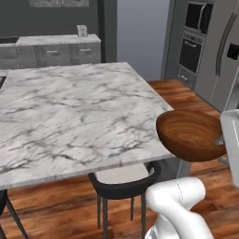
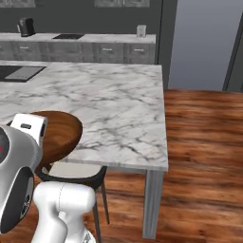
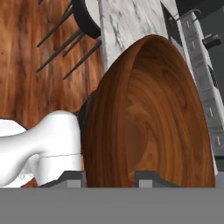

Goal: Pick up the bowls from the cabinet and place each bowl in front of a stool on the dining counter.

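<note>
The reddish-brown wooden bowl hangs in the air just off the near corner of the marble dining table, above the stool. It looks rigid, glossy and fairly light, so likely slippery; its thin rim is the natural hold. The end effector is clamped on that rim. The bowl is empty.

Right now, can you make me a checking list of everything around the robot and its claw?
Surface: dining counter, white marble, bare near this corner.
Job's things: wooden bowl carried just off the counter's edge, above the stool.
Clutter: small canister on the far counter.
Claw: claw shut on the bowl's rim.
Cables: nothing seen.
Surroundings: wood floor, grey drawer units, wall oven, fridge.
</note>
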Tool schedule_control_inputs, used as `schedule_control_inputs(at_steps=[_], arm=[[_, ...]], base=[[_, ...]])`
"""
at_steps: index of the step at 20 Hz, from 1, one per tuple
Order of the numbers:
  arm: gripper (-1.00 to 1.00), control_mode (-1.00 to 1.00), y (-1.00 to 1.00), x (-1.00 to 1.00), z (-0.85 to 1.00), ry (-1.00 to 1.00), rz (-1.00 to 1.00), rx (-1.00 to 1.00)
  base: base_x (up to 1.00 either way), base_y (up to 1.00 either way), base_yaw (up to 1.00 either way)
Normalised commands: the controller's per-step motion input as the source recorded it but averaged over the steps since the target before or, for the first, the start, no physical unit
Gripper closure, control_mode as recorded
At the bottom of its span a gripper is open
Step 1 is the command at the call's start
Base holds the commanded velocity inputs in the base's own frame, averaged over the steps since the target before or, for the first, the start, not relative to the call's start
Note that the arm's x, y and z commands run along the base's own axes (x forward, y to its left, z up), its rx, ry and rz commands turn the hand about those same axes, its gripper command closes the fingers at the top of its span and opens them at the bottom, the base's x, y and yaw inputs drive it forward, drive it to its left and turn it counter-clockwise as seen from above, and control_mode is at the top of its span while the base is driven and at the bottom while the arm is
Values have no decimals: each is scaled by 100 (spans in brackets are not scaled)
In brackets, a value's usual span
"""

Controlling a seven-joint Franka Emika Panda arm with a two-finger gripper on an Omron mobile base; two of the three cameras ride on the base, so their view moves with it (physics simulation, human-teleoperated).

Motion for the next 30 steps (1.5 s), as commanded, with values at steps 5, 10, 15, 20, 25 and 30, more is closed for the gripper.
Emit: schedule_control_inputs(at_steps=[5, 10, 15, 20, 25, 30], arm=[[100, 100, 0, 0, 0, 0, 0, 0], [100, 100, 0, 0, 0, 0, 0, 0], [100, -100, 1, 15, 0, 3, 0, 0], [100, -100, 0, 72, 8, 20, 7, -3], [100, -100, 0, 85, -1, 31, 19, -10], [100, -100, 3, 71, -42, 1, 32, 0]], base=[[50, 15, 0], [15, 13, 0], [0, 0, 0], [0, 0, 0], [0, 0, 0], [0, 0, 0]])
